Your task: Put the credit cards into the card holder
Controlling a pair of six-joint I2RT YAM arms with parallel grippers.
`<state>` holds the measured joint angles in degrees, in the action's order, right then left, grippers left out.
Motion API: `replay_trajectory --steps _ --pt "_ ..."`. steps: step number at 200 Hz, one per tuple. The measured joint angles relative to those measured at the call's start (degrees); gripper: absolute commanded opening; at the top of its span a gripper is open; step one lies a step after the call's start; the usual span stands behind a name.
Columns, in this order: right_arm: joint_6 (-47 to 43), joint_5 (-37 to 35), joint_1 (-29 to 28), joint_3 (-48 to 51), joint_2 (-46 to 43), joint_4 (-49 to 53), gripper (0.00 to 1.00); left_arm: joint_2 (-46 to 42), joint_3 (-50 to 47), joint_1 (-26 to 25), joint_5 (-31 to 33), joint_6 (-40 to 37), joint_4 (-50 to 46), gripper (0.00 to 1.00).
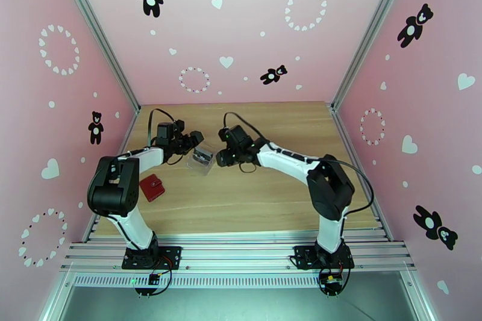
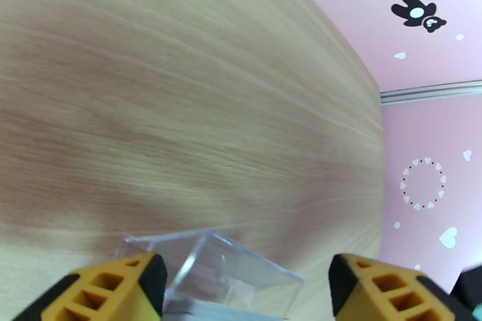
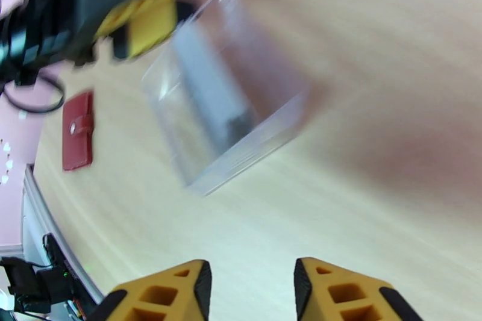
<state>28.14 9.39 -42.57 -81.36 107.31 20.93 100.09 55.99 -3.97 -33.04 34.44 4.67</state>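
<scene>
The red card holder [image 1: 152, 187] lies folded shut on the table near the left arm, and its snap tab shows in the right wrist view [image 3: 78, 131]. A clear plastic box [image 1: 202, 158] sits tilted between the two grippers. Inside it is a flat grey and dark stack, apparently the credit cards [image 3: 232, 120]. My left gripper [image 1: 194, 140] is open with its fingers wide on either side of the box [image 2: 211, 268]; one finger [image 2: 120, 292] is at its corner and the other stands apart. My right gripper [image 1: 222, 156] is open [image 3: 250, 292], just short of the box, with nothing between its fingers.
Pink walls with an aluminium frame enclose the wooden table [image 1: 271, 196] on three sides. Black cables loop off both wrists. The box looks blurred in the right wrist view.
</scene>
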Motion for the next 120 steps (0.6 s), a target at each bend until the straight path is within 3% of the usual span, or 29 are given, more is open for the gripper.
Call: replay_trajectory --steps 28,56,91,120 --pt "-5.77 1.57 3.23 -10.14 4.81 7.06 0.55 -6.95 -0.48 0.44 5.46 -0.76 -5.62 0.79" --pt "-11.02 5.03 3.23 -23.69 13.03 11.82 0.56 -16.87 -7.13 3.63 8.28 0.42 -7.54 0.79" --pt "-13.79 8.46 3.10 -38.07 23.71 17.42 0.55 -25.11 -17.40 3.89 9.35 2.60 -11.28 0.78" --pt "-14.25 10.47 3.10 -45.07 30.56 20.65 0.51 -27.78 -20.44 3.10 9.55 4.07 -13.22 0.78"
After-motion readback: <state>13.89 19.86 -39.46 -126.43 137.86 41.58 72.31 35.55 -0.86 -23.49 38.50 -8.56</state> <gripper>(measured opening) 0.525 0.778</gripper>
